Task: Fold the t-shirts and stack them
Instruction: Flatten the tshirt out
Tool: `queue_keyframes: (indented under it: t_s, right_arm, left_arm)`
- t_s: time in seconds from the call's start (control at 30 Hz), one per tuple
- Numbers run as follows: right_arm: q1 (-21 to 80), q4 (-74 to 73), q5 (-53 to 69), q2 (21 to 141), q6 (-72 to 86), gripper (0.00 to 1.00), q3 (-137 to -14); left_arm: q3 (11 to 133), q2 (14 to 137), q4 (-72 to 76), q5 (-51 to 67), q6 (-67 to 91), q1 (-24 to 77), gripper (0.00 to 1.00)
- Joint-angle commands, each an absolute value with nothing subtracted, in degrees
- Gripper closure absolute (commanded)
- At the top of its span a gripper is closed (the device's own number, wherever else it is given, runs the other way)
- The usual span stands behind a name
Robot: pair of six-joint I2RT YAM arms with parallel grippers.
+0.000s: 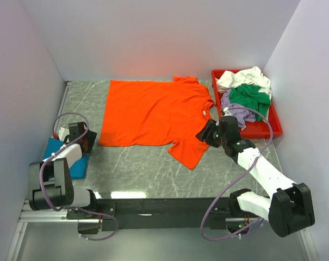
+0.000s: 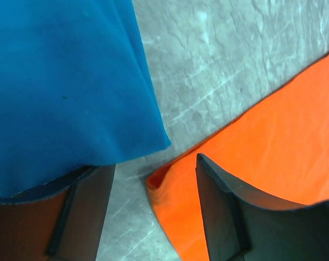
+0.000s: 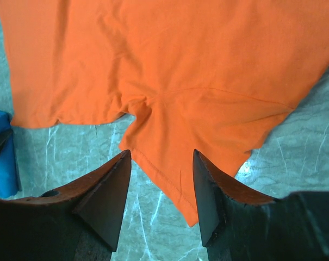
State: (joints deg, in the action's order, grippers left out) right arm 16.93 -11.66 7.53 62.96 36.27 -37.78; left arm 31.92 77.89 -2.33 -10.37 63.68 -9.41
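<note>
A bright orange t-shirt (image 1: 153, 111) lies spread flat across the middle of the table. A folded teal-blue t-shirt (image 1: 69, 160) sits at the near left. My left gripper (image 1: 89, 140) hovers open at the orange shirt's near-left hem corner. In the left wrist view that orange corner (image 2: 175, 212) lies between the fingers of the left gripper (image 2: 153, 209), and the teal-blue shirt (image 2: 66, 81) fills the upper left. My right gripper (image 1: 205, 134) stands open over the near sleeve. In the right wrist view the sleeve hem (image 3: 169, 168) sits between the spread fingers of the right gripper (image 3: 161, 160).
A red plastic tray (image 1: 264, 128) at the back right holds a white shirt (image 1: 240, 77), a green shirt (image 1: 250, 97) and a lavender shirt (image 1: 237, 112) in a heap. White walls close the table on three sides. Grey marbled tabletop (image 1: 142, 168) shows in front of the orange shirt.
</note>
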Motion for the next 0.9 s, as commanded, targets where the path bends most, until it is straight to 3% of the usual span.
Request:
queue_keyframes:
  t_s: [0.0, 0.5, 0.7, 0.87]
  right_arm:
    - [16.3, -11.2, 6.9, 62.1, 35.5, 0.44, -37.2]
    - [15.1, -11.3, 6.3, 63.0, 35.6, 0.44, -37.6]
    - [13.2, -11.8, 6.3, 63.8, 35.1, 0.44, -37.7]
    - [13.0, -12.7, 5.1, 64.8, 34.7, 0.44, -36.9]
  left_arm:
    - [32.3, 77.9, -0.4, -7.3, 61.6, -9.1, 0.34]
    - [31.1, 78.7, -3.8, -13.5, 67.0, -0.8, 0.46]
    - [32.4, 82.0, -3.9, -13.8, 67.5, -0.6, 0.65]
    - [33.7, 81.1, -6.7, -15.6, 66.5, -1.1, 0.94]
